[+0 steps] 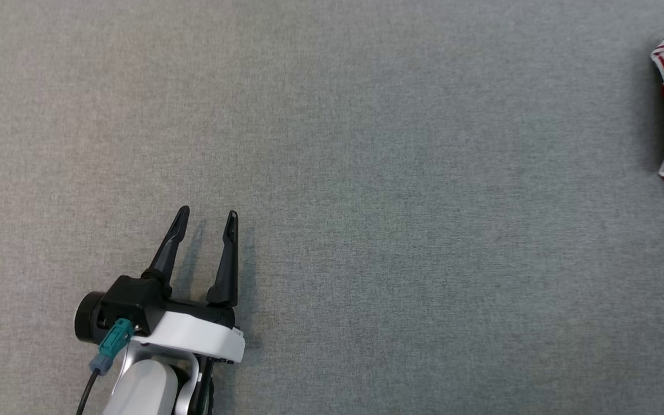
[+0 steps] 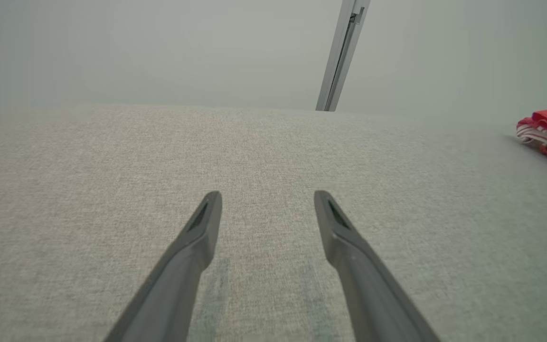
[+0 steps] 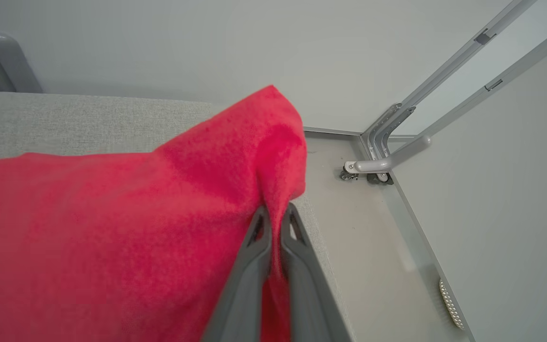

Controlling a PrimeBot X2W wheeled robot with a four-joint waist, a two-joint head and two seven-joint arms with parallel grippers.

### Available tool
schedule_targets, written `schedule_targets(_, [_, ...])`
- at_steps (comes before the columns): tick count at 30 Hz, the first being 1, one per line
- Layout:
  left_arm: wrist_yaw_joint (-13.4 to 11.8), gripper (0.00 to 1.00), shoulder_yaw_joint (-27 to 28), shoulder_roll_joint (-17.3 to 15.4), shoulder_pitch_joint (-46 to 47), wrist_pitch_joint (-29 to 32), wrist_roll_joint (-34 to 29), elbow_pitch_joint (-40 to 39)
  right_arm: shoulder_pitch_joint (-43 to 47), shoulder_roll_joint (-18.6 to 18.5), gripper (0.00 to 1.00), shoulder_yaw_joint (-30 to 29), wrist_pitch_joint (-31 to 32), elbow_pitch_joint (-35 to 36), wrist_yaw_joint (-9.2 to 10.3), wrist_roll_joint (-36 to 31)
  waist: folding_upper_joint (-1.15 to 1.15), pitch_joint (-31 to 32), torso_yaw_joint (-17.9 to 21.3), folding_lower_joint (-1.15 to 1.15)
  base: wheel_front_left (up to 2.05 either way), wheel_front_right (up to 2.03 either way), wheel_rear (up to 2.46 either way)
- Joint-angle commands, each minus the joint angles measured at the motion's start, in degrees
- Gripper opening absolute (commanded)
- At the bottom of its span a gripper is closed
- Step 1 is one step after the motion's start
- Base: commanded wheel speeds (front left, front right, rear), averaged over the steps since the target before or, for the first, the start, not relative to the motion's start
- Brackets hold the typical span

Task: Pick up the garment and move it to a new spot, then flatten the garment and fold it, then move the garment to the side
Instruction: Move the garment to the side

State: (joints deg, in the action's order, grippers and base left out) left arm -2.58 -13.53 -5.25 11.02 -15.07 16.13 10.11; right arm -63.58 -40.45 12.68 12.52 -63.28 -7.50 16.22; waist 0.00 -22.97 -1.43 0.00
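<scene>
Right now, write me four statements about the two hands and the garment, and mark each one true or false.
1. The left hand is open and holds nothing. True.
2. The right hand is open and clear of the cloth. False: it is shut on a pinch of the red garment.
3. In the head view the red garment lies at the far right edge. True.
4. The left hand touches the red garment. False: a wide stretch of bare grey table lies between them.
</scene>
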Motion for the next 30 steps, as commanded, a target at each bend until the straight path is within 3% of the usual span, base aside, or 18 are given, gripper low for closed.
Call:
schedule_targets(1, [-0.2,1.00,0.0,-0.5,1.2,0.1,-0.5,-0.3,-1.1,-0.4,0.00,-0.6,-1.3,-0.9,0.01,-1.6,0.00,-1.5,-0.6,0.00,0.00,0.00,0.00])
schedule_targets(7, [-0.5,1.00,-0.2,-1.0,1.7,0.3,-0.7,-1.4,-3.4,-1.1,0.00,-2.8,-7.4,-4.0,0.02,-10.2,0.00,-3.8,-0.7,0.00,0.00,0.00,0.00])
schedule_targets(8, [-0.5,1.00,-0.2,-1.2,1.8,0.4,-0.8,-1.6,-3.7,-1.1,0.24,-3.3,-8.1,-4.6,0.02,-11.9,0.00,-4.0,-0.7,0.00,0.00,0.00,0.00])
schedule_targets(9, [-0.6,1.00,-0.3,-1.3,1.9,0.6,-0.9,-1.7,-3.9,-0.9,0.85,-3.9,-9.2,-4.9,0.02,-13.5,0.00,-4.2,-0.6,0.00,0.00,0.00,0.00])
schedule_targets(10, [-0.6,1.00,-0.3,-1.4,2.0,0.6,-0.9,-1.8,-4.2,-0.8,1.00,-4.9,-10.1,-5.2,0.02,-14.7,0.00,-4.4,-0.6,0.00,0.00,0.00,0.00])
schedule_targets(20, [-1.1,1.00,-0.7,-2.1,2.4,1.4,-1.0,-2.5,-3.8,2.8,1.00,-13.3,-17.1,-5.7,0.01,-23.4,0.00,-4.3,0.4,0.00,0.00,0.00,0.00])
schedule_targets(30, [-0.9,1.00,-0.9,-2.1,3.0,1.5,0.0,-1.9,-3.0,8.2,1.00,-19.2,-22.4,-5.6,0.01,-27.0,0.00,-1.0,1.4,0.00,0.00,0.00,0.00])
